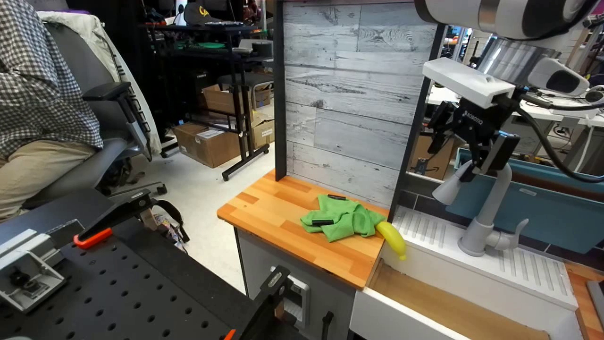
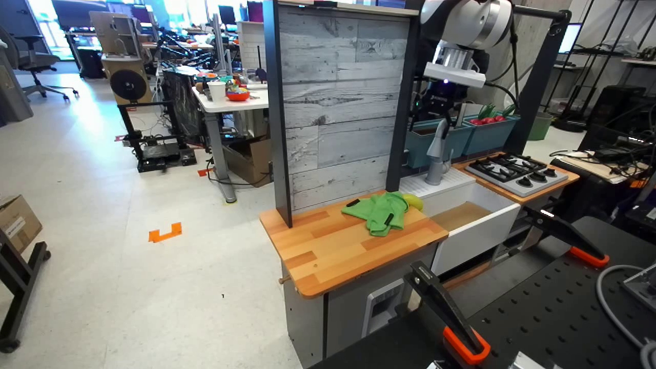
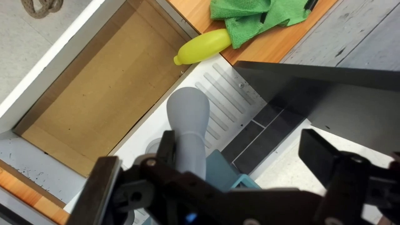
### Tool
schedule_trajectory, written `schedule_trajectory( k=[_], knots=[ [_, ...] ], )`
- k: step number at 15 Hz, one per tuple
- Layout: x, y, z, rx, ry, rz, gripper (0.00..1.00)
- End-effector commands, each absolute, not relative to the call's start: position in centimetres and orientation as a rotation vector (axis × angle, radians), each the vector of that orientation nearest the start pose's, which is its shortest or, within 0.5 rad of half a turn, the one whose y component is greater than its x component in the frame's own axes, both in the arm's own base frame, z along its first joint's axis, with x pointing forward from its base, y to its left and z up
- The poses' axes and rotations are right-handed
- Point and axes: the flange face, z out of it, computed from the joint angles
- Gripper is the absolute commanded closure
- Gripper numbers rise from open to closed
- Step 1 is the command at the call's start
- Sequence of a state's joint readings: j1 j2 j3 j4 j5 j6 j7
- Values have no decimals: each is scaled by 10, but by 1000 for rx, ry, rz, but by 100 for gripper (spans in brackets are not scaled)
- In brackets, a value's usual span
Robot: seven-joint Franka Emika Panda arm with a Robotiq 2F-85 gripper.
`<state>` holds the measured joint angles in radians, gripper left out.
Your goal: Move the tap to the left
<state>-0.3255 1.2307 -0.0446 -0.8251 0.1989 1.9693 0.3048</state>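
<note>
The tap is light grey and matte. Its upright neck (image 1: 493, 200) rises from a round base on the sink's back ledge, and its nozzle hangs to the left. It also shows in an exterior view (image 2: 435, 148). In the wrist view its spout (image 3: 189, 117) points up the picture. My gripper (image 3: 239, 137) is open around the spout. One finger lies right beside the spout; I cannot tell if they touch. The other finger is far off to the right. The gripper also shows at the top of the tap in both exterior views (image 1: 460, 156) (image 2: 429, 125), hiding part of the arch.
A yellow object (image 3: 203, 47) lies by the sink edge against a green cloth (image 1: 347, 217) on the wooden counter (image 1: 269, 212). Teal planters (image 1: 542, 203) stand behind the tap. A grey plank panel (image 1: 349, 94) rises beside the sink (image 3: 103, 84). A stove (image 2: 517, 171) lies beyond the sink.
</note>
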Motion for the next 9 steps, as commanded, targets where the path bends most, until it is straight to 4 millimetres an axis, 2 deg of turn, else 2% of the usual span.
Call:
schedule_trajectory(
  k=[1, 9],
  knots=[
    [751, -248, 144, -2776, 1007, 52, 0],
    [736, -277, 151, -2836, 924, 49, 0]
  ],
)
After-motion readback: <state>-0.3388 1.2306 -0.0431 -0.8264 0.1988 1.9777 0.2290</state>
